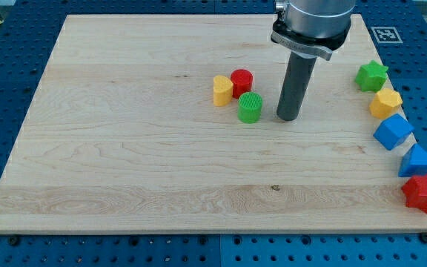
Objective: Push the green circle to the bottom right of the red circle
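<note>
1. Right now the small ribbed green circle [250, 107] stands on the pale wooden board [124, 148], just below and slightly to the view's right of the red circle [242, 81], near it or perhaps touching; a yellow heart-shaped block [222, 90] sits against the red circle's left side.
2. The dark rod's tip [288, 117] rests on the board to the view's right of the green circle, near it but with a clear strip of wood between them.
3. The arm has no jaws at all: the rod holds nothing and touches no block.
4. Judged from this, the green circle already lies roughly at the red circle's bottom right, so any further push would need to be slight; a shove from the right would drive it leftward, under the red circle.
5. Five other blocks line the view's right edge, well apart from this group.
</note>
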Robot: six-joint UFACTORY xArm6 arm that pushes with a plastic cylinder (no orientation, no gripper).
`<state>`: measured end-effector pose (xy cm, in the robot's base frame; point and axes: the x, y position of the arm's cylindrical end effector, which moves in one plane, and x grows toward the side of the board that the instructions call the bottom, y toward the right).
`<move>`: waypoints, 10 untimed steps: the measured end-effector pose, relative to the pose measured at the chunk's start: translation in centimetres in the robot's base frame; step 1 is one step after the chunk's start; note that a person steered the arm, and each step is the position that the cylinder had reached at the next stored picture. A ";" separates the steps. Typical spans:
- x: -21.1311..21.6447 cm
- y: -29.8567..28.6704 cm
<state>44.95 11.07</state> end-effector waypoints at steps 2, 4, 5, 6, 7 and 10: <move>3.2 -0.4; 2.5 -8.5; 2.0 -10.2; 1.0 -10.2; -2.1 -10.2; -3.7 -6.6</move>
<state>41.22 4.48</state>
